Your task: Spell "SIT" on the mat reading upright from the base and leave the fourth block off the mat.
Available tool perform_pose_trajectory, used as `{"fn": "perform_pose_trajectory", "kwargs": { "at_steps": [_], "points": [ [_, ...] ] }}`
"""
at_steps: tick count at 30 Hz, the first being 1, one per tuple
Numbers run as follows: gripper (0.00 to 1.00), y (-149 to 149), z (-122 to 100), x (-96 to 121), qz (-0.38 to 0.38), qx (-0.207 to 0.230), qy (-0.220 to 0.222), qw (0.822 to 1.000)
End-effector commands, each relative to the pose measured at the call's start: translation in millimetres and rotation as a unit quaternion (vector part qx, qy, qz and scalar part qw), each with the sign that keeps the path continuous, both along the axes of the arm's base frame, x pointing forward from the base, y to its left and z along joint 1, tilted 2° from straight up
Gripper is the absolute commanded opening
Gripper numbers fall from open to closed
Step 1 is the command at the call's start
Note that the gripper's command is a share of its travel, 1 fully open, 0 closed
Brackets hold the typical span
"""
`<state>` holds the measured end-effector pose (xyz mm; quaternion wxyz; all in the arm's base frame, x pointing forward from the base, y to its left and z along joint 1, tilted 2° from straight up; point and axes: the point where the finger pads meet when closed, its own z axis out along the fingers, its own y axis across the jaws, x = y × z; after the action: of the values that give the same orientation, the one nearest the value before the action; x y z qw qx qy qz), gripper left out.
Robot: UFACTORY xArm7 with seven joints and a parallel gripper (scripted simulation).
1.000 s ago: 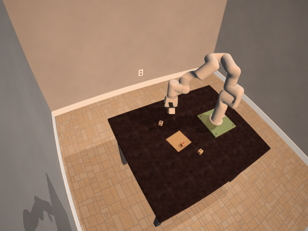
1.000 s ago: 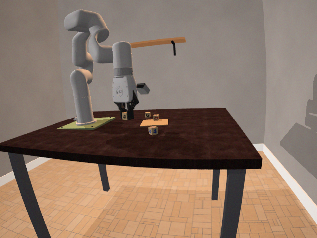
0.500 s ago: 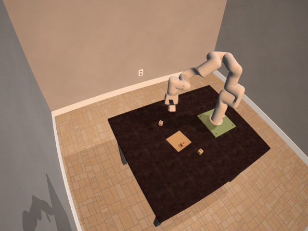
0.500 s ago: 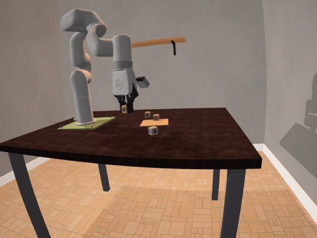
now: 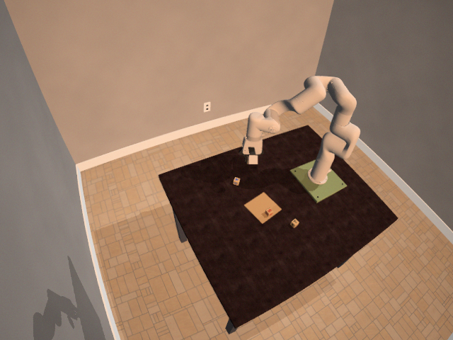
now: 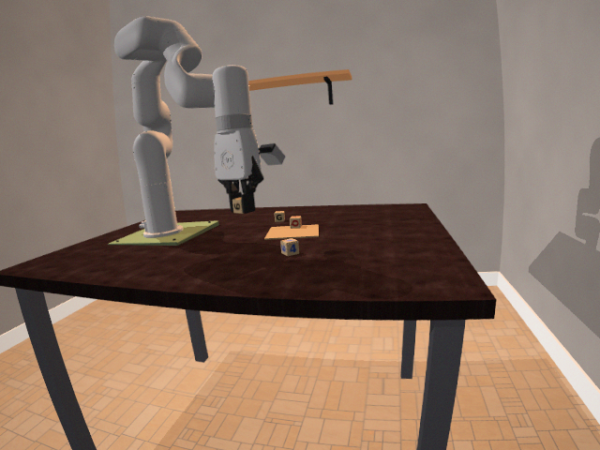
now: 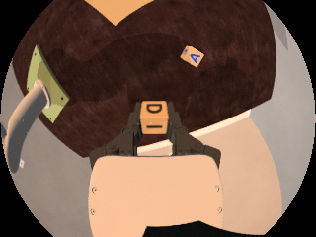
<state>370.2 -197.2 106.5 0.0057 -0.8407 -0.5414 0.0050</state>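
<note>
The gripper (image 5: 252, 155) (image 6: 241, 198) (image 7: 154, 110) is closed on a lettered block (image 6: 236, 205) (image 7: 154, 118), held above the table (image 5: 233, 256) (image 6: 291, 276) (image 7: 114, 64), probably to clear the others on its way to the mat (image 5: 257, 206) (image 6: 286, 232) (image 7: 118, 10). I see a red-marked block (image 5: 269, 212) (image 6: 295, 221) already sitting there, likely the word's start. The blue-lettered block (image 5: 236, 180) (image 6: 290, 247) (image 7: 193, 56) and the black-lettered block (image 5: 294, 223) (image 6: 279, 216) lie off it.

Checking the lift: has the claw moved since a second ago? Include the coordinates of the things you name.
Yes, upward: in the exterior view, the claw (image 5: 252, 158) (image 6: 241, 204) (image 7: 154, 110) now stands higher against the far edge of the table (image 5: 219, 234) (image 6: 367, 262) (image 7: 123, 64).
</note>
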Motion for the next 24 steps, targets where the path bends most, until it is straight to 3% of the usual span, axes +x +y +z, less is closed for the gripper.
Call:
{"fn": "perform_pose_trajectory", "kwargs": {
  "at_steps": [1,17,24],
  "points": [
    [0.27,2,1,3,-0.006,0.005,-0.005,1.0],
    [0.27,44,3,33,-0.115,0.101,-0.064,0.986],
    [0.27,73,11,59,-0.198,0.176,-0.106,0.958]
  ]
}}
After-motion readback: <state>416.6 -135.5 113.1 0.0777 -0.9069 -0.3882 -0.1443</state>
